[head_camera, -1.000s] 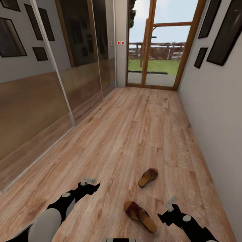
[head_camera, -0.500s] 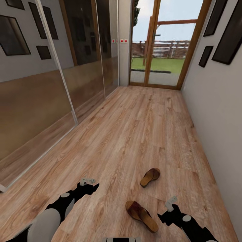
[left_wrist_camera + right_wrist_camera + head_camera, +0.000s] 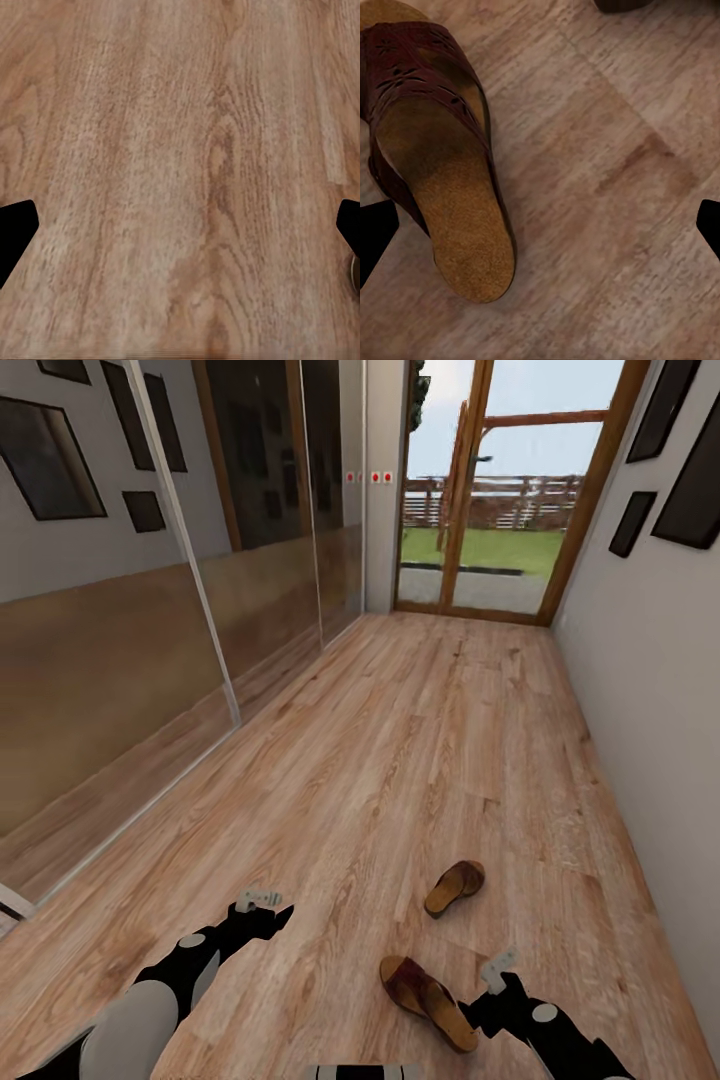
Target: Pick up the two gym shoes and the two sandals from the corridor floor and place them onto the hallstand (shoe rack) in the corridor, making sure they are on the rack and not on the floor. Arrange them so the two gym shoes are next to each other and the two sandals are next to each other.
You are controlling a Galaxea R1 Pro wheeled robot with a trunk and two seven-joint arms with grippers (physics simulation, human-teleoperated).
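Sandal (image 3: pixel 430 1002) nearest, flat on the floor (image 3: pixel 400 760), sole down and strap up, just beside the right gripper (image 3: pixel 497 967). Seen closer to that gripper than a second ago, with the gap between them narrowed. Fingers spread wide on that side, holding nothing; in the right wrist view, sandal off to one side rather than between the tips. Probably lining up for a first grasp, with more sideways travel needed before closing.

Left gripper (image 3: pixel 258 900) hovering over bare planks, well apart from both sandals, fingers likewise spread and empty. No real shift of this arm against the body.

Second sandal (image 3: pixel 455 887) a little farther on, lying flat, apart from the first.

Beyond, long run of floor, mirrored doors (image 3: pixel 120 690) along the left wall, glazed door (image 3: pixel 480 510) at the far end. Whole scene slid rightward and slightly up across the head view: a turn of the camera, not of the sandals. Nothing racked yet, judging by both sandals on the floor.
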